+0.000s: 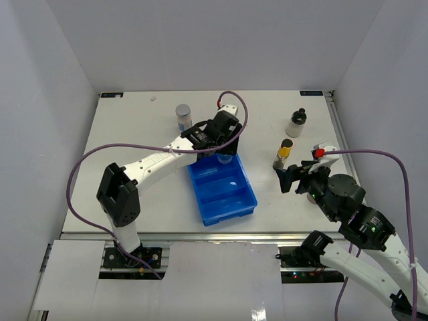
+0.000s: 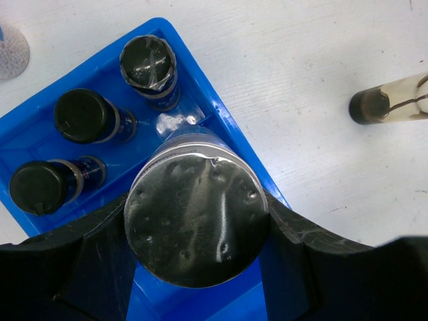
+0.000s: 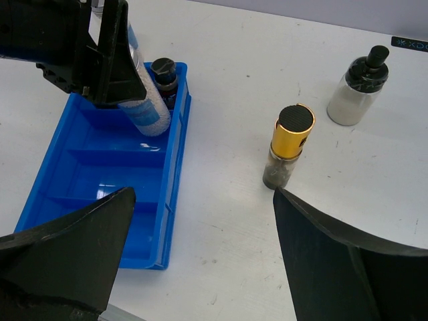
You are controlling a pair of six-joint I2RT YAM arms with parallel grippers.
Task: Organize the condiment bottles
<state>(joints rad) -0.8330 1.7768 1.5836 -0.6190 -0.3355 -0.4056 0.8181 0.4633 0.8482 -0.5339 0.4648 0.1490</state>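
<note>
While the left hand [image 2: 196, 231] clamps a silver-lidded jar [image 2: 194, 194] from both sides, that jar hangs tilted over the far end of the blue tray [image 2: 224, 124]. Its lower end is at the second compartment from the far end, close to the tray's right wall (contact with the floor cannot be told from any view). Three dark-capped jars [image 2: 83, 115] stand upright in the far compartment, in a row just beside the held jar and apart from it. One of them carries a wrinkled film over its cap.

A second silver-lidded jar [image 1: 183, 115] stands upright on the bench [image 1: 127, 127], beyond the tray and left of the left hand. On the right half of the bench, well apart from the tray, stand two more bottles. The yellow bottle [image 3: 291, 144], with a dark textured cap and dark contents at its base, is the nearer. The whitish bottle [image 3: 358, 87], with a black knobbed cap, is farther back and a little to the right, near the yellow one without touching it.

The right hand [image 3: 202, 200] hovers above the bench with its fingers spread wide and nothing between them. It lies to the right of the tray, and the yellow bottle stands just ahead of its right finger.
</note>
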